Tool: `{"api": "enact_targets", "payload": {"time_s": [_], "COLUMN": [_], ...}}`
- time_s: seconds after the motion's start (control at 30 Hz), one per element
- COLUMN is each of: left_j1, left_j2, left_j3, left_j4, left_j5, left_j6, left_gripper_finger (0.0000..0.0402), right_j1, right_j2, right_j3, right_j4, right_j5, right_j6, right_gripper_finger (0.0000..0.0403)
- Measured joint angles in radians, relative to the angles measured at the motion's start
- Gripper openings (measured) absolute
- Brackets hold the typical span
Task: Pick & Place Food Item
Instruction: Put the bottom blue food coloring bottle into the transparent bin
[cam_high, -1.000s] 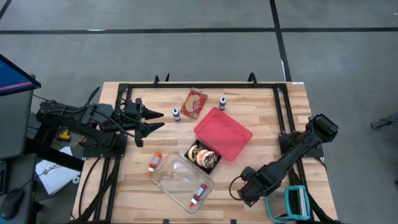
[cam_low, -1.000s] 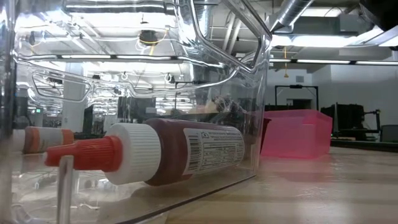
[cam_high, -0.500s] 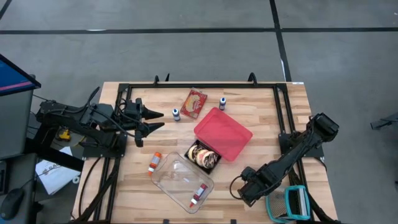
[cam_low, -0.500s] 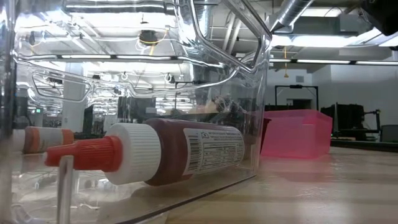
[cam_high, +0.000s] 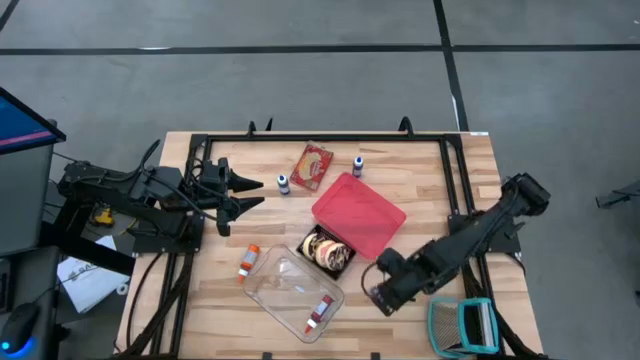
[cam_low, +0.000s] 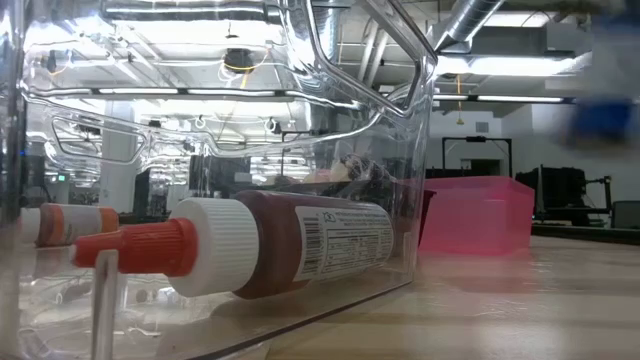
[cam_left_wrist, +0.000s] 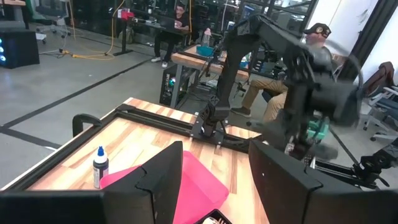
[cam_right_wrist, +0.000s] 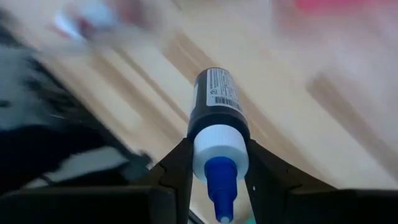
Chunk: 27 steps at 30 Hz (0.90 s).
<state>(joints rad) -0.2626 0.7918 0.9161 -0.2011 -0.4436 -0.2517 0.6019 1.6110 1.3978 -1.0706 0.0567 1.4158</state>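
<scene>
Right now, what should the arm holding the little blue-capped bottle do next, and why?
Probably carry it toward the clear plastic container. The right gripper is shut on the small dark bottle with the blue tip, above bare wood, while a red-capped bottle already lies in that container.

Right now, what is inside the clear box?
In the clear box lies one bottle with a red nozzle, white cap and dark red contents, on its side. Nothing else shows inside; the walls hide nothing from above.

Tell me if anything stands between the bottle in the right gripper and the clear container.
Nothing visible does. The right gripper is shut on a blue-capped bottle near the table's front edge, and only bare wood lies between it and the clear container. The red lid and snack tray sit off that line.
</scene>
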Motion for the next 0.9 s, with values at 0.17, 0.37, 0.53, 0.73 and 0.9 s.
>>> {"api": "enact_targets", "payload": {"time_s": [0.17, 0.37, 0.53, 0.73, 0.9], "left_j1": [0.0, 0.0, 0.0, 0.0, 0.0], "left_j2": [-0.003, -0.038, -0.079, -0.12, -0.14], "left_j3": [0.0, 0.0, 0.0, 0.0, 0.0], "left_j4": [-0.02, -0.073, -0.105, -0.202, -0.374], "left_j5": [0.0, -0.005, -0.02, -0.036, -0.035], "left_j6": [0.0, 0.003, 0.004, -0.035, -0.127], "left_gripper_finger": [0.0181, 0.0181, 0.0181, 0.0181, 0.0181], "right_j1": [-0.07, -0.149, -0.215, -0.265, -0.277], "right_j2": [-0.043, 0.044, 0.219, 0.402, 0.508], "right_j3": [0.09, 0.223, 0.386, 0.628, 0.764], "right_j4": [0.134, 0.223, 0.104, -0.122, -0.267], "right_j5": [0.043, -0.044, -0.162, -0.248, -0.284], "right_j6": [-0.17, -0.455, -0.688, -0.951, -1.115], "right_gripper_finger": [0.0107, 0.0107, 0.0107, 0.0107, 0.0107]}}
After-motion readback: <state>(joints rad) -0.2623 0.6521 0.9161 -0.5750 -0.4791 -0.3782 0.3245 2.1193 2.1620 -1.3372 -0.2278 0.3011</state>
